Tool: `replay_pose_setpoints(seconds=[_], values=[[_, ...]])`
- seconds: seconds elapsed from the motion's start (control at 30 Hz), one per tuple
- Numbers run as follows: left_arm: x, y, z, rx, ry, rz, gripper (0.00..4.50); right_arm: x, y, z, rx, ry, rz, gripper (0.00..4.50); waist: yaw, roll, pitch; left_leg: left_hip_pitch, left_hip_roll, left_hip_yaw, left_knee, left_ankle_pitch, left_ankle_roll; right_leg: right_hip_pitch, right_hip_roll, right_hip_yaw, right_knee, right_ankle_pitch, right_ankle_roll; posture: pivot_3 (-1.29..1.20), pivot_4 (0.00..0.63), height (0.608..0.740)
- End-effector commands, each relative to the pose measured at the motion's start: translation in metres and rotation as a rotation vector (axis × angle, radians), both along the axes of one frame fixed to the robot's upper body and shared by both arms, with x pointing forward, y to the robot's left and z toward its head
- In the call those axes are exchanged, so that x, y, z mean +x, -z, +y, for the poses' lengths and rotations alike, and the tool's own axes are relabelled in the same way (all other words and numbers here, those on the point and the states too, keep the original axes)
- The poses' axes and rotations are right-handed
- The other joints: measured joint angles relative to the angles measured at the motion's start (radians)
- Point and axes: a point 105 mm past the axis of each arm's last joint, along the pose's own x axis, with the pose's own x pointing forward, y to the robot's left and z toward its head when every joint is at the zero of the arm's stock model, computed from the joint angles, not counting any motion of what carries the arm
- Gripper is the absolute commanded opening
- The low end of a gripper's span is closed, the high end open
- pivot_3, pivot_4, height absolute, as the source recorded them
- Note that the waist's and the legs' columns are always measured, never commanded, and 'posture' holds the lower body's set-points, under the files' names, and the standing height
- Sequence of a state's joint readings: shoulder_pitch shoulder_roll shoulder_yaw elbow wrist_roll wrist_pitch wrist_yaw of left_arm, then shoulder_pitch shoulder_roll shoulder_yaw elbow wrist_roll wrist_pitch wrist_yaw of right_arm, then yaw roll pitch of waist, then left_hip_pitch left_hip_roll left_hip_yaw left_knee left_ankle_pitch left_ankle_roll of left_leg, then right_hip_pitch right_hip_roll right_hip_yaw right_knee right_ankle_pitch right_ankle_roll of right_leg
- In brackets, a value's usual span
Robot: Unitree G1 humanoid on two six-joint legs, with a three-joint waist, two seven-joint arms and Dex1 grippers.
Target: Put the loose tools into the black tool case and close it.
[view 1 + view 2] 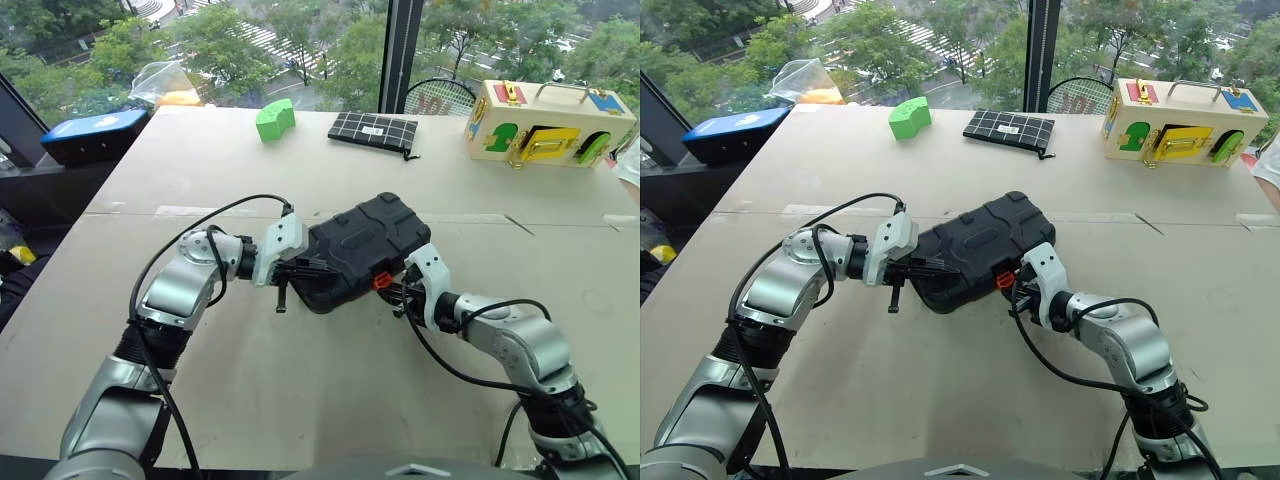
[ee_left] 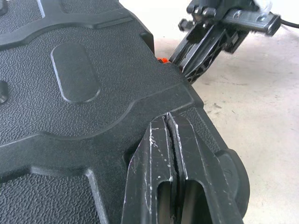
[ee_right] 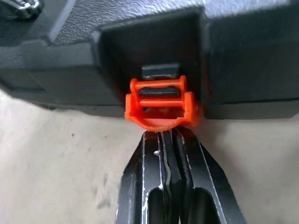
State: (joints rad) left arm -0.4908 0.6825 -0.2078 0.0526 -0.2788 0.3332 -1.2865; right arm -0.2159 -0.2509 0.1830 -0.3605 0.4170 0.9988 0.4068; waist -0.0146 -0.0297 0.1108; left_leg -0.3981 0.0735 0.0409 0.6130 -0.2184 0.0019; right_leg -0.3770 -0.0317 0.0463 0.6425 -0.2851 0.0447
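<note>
With its lid down, the black tool case [image 1: 357,250] lies at the middle of the table [image 1: 300,390], ribbed shell up, between both arms. Left gripper [image 1: 300,272]: jaws pressed together, tips resting on the case's top near its left edge. Right gripper [image 3: 164,140]: jaws together too, tips touching the lower lip of the orange latch [image 3: 161,103] on the case's near side. Far side of table: green block [image 1: 274,119], gridded black pouch [image 1: 373,130], wooden latch box [image 1: 545,125]. Blue-lidded box [image 1: 95,133] off the left corner.
</note>
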Motion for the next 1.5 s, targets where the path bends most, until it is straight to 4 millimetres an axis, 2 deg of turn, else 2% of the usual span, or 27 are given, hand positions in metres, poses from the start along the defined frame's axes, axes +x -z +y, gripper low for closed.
replay_pose_setpoints(seconds=[0.03, 0.27, 0.43, 0.6, 0.77, 0.93, 1.03, 1.17, 1.23, 1.27, 1.5], values=[[-0.006, 0.038, 0.013, 0.106, -0.046, 0.119, 0.0, 0.011, -0.024, 0.002, 0.126, 0.068, -0.101, 0.08, -0.002, 0.0, 0.0, 0.0, 0.0, 0.0, 0.0, 0.0, 0.0, 0.0, 0.0, 0.0, 0.0, 0.0, 0.0, 0.0, 0.15, 0.74], [-0.008, 0.04, 0.013, 0.103, -0.047, 0.121, 0.0, 0.011, -0.034, -0.001, 0.246, 0.131, -0.119, 0.08, -0.005, 0.0, 0.0, 0.0, 0.0, 0.0, 0.0, 0.0, 0.0, 0.0, 0.0, 0.001, 0.0, 0.0, 0.0, 0.0, 0.15, 0.74], [-0.008, 0.04, 0.012, 0.106, -0.045, 0.124, 0.0, 0.011, -0.053, -0.001, 0.343, 0.141, -0.159, 0.08, -0.005, 0.001, 0.001, 0.0, 0.0, 0.001, 0.0, 0.0, 0.0, 0.0, 0.0, 0.001, 0.0, 0.0, 0.0, 0.0, 0.15, 0.74], [-0.01, 0.043, 0.011, 0.118, -0.036, 0.129, 0.0, 0.003, -0.067, 0.006, 0.412, 0.086, -0.168, 0.08, -0.007, 0.001, 0.001, 0.0, 0.0, 0.001, -0.001, 0.0, 0.0, -0.001, 0.0, 0.001, 0.0, 0.0, 0.0, 0.0, 0.15, 0.74], [-0.01, 0.044, 0.011, 0.117, -0.039, 0.129, 0.0, 0.003, -0.053, 0.009, 0.346, 0.088, -0.144, 0.08, -0.015, 0.001, 0.0, 0.001, 0.001, 0.0, -0.002, 0.0, 0.0, 0.0, 0.001, 0.0, 0.0, 0.0, 0.0, 0.0, 0.15, 0.74], [-0.012, 0.045, 0.014, 0.119, -0.047, 0.129, 0.0, -0.002, -0.035, -0.002, 0.26, 0.118, -0.115, 0.08, -0.015, 0.0, 0.0, 0.0, 0.0, 0.001, -0.003, 0.0, 0.0, 0.0, -0.001, 0.001, -0.001, 0.0, 0.0, 0.0, 0.15, 0.74], [-0.012, 0.047, 0.016, 0.12, -0.053, 0.13, 0.0, -0.007, -0.036, -0.009, 0.237, 0.113, -0.134, 0.08, -0.016, 0.0, 0.0, 0.001, 0.0, 0.001, -0.003, 0.0, 0.0, 0.0, -0.001, 0.001, -0.001, 0.0, 0.0, 0.0, 0.15, 0.74], [-0.012, 0.051, 0.018, 0.122, -0.057, 0.132, 0.0, -0.018, -0.036, -0.009, 0.159, 0.053, -0.163, 1.1, -0.017, 0.0, -0.001, 0.001, 0.0, 0.001, -0.003, 0.0, 0.0, 0.0, -0.002, 0.001, -0.001, 0.0, 0.0, 0.0, 0.15, 0.74], [-0.012, 0.054, 0.019, 0.124, -0.057, 0.134, 0.0, -0.015, -0.03, -0.012, 0.121, 0.063, -0.154, 2.06, -0.017, 0.0, -0.001, 0.001, 0.0, 0.001, -0.003, 0.0, 0.0, 0.0, -0.002, 0.001, -0.001, 0.0, 0.0, 0.0, 0.15, 0.74], [-0.012, 0.056, 0.019, 0.125, -0.056, 0.135, 0.0, -0.014, -0.027, -0.012, 0.102, 0.057, -0.151, 2.3, -0.017, 0.0, -0.001, 0.001, 0.0, 0.001, -0.003, 0.0, 0.0, 0.0, -0.002, 0.0, -0.001, 0.0, 0.0, 0.0, 0.15, 0.74], [-0.009, 0.063, 0.021, 0.125, -0.054, 0.132, 0.0, 0.001, -0.022, -0.007, 0.051, 0.044, -0.176, 2.3, -0.016, 0.0, -0.001, 0.002, 0.0, 0.002, -0.003, 0.0, 0.0, 0.0, -0.002, 0.001, -0.001, 0.0, 0.0, 0.0, 0.15, 0.74]])
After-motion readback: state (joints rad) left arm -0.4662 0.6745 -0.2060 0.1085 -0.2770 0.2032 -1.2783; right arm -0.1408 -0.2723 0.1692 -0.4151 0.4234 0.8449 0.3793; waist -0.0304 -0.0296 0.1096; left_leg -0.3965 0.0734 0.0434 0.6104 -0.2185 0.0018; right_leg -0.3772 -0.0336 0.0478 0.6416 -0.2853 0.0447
